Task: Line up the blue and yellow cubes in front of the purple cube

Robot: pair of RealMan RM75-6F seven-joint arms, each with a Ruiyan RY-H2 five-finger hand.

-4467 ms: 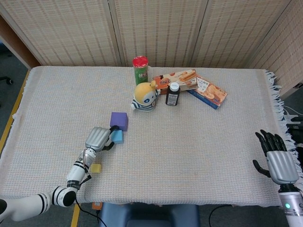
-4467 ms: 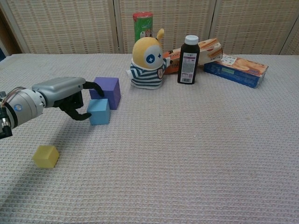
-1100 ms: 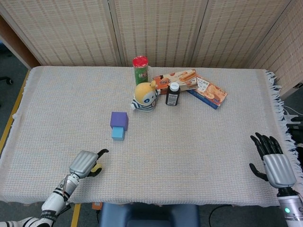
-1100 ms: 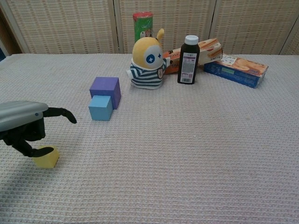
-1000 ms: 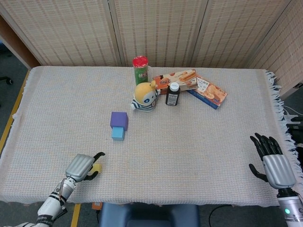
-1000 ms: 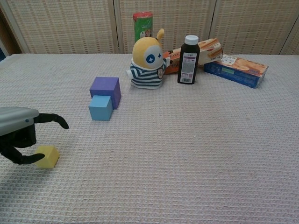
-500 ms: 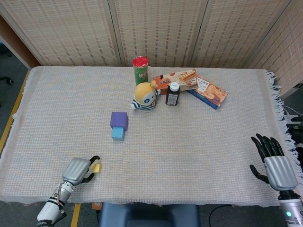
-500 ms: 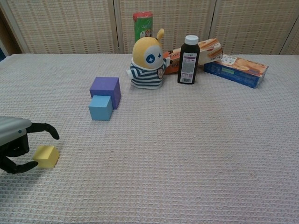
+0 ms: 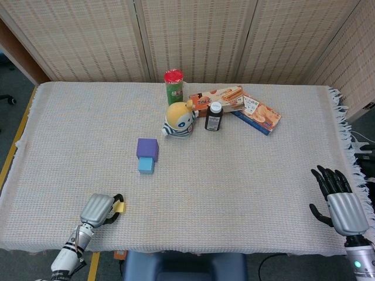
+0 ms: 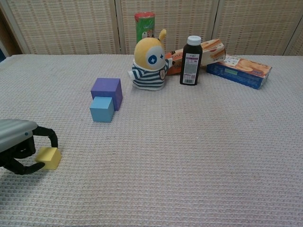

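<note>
The left hand (image 10: 21,146) curls around the yellow cube (image 10: 48,158) near the desk's front edge, not yet clamped. The cube looks light and rigid; opposite flat faces suit pinching. The right hand (image 9: 343,202) hangs spread, holding nothing.

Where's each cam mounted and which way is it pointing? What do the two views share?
Head view: high above the near edge, looking down on the whole cloth-covered table; shows the left hand and right hand.
Chest view: low at the near edge, looking forward and down across the table to the wicker screen; only the left hand shows.
Shared: left hand at the small yellow cube, small blue cube against the larger purple cube, yellow striped toy figure.
</note>
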